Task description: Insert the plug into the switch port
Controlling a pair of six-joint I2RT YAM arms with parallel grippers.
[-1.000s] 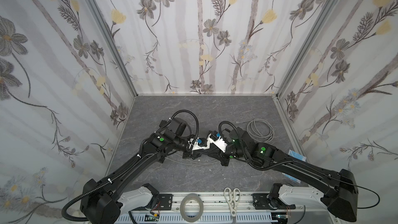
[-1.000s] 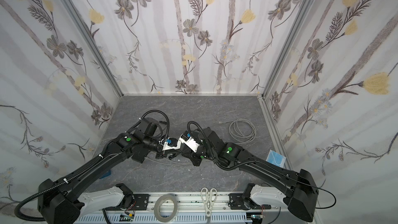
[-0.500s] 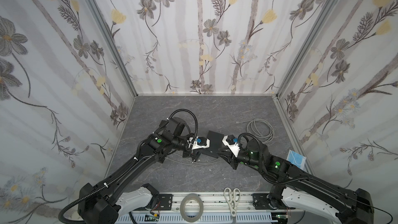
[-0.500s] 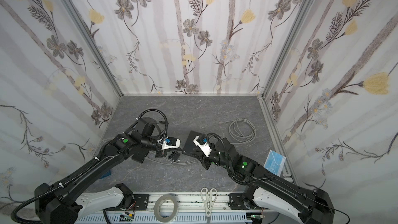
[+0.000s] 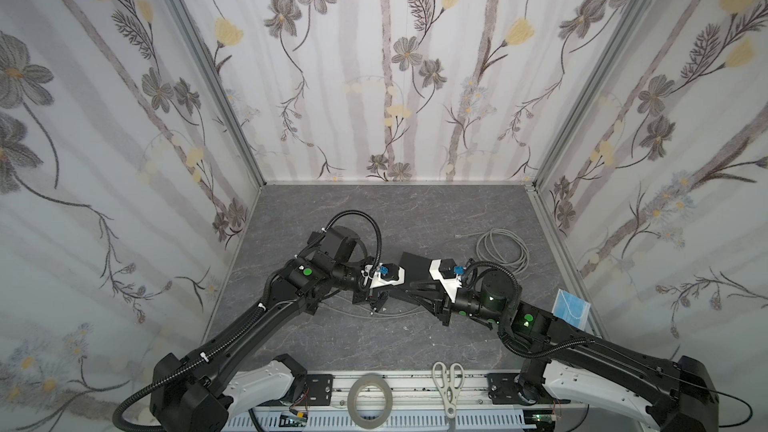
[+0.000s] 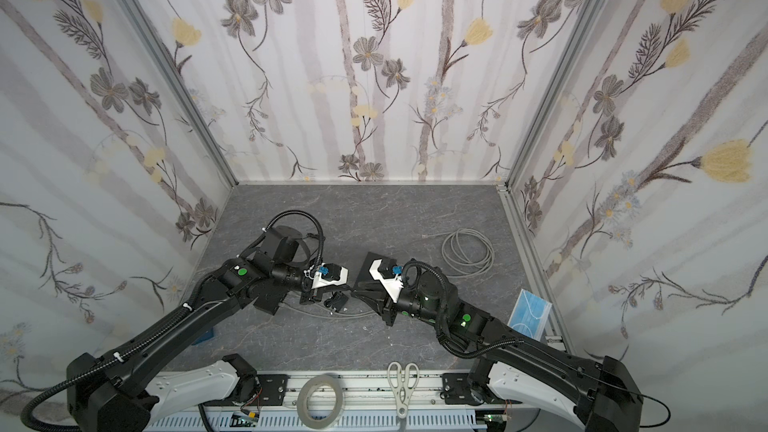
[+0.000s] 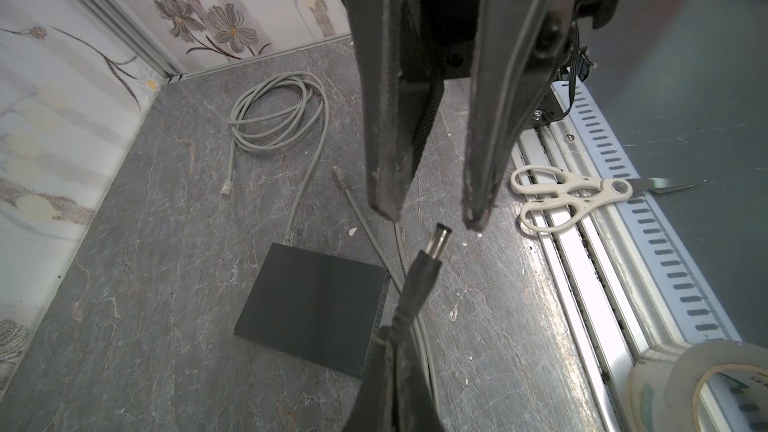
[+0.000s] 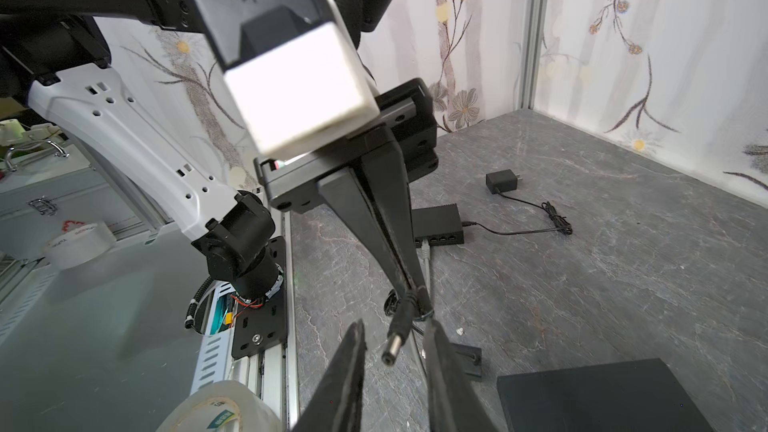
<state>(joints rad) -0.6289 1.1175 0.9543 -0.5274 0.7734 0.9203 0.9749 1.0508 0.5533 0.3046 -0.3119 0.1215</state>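
The left pincer [image 8: 409,299] is pressed together on the rear part of the plug [image 7: 432,243], there where the black cable leaves it. The plug is a black barrel plug with a metal tip. It is held in the air above the grey marbled surface [image 5: 374,209], in the middle and near the front rail.

The right pincer [image 7: 432,214] faces it with its fingers [image 7: 386,139] apart. In the right wrist view the metal tip lies in the gap between them, with free space on both sides. In the left wrist view the tip is just before the fingertips. It touches neither finger.

A small switch [image 8: 440,224] lies on the surface behind the left pincer, and a row of ports shows on its side. A thin black wire goes from it to a power adapter [image 8: 504,182] which lies apart from it. The plug is not in the switch.

A flat black box [image 7: 311,305] lies on the surface, and in both top views it is between the two wrists. A grey cable enters its edge and runs to a loose coil [image 5: 503,251] further to the right.

On the front rail there are scissors [image 5: 448,384] and a roll of tape [image 5: 370,394]
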